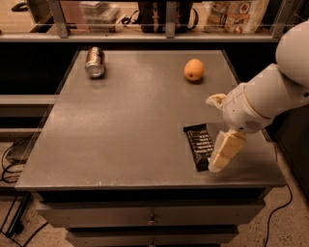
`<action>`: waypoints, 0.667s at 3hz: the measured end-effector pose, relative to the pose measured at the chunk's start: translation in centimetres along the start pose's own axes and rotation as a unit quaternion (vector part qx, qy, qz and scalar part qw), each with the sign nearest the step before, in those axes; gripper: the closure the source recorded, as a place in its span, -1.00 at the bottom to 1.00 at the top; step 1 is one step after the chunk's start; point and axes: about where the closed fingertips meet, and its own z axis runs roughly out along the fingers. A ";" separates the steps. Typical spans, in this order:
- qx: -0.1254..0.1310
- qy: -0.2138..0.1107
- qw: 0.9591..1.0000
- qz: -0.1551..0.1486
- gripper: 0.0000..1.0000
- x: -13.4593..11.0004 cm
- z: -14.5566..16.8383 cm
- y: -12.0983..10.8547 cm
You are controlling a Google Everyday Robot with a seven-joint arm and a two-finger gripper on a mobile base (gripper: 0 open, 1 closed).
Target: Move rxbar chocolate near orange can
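The rxbar chocolate lies flat on the grey table, near its front right corner, long side pointing away from me. The orange can lies on its side at the table's far left, its silver end facing me. My gripper hangs from the white arm at the right, just right of the bar. It is open and empty. Its lower cream finger overlaps the bar's right front edge in this view; the upper finger sits above and behind the bar.
A round orange fruit rests at the far right of the table. A shelf with bags and boxes runs behind the table. Cables lie on the floor at the left and right.
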 end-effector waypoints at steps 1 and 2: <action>-0.017 0.011 1.000 -0.001 -1.00 0.4 2.4 0.3; -0.037 0.018 0.999 -0.002 -0.66 1.0 3.7 0.6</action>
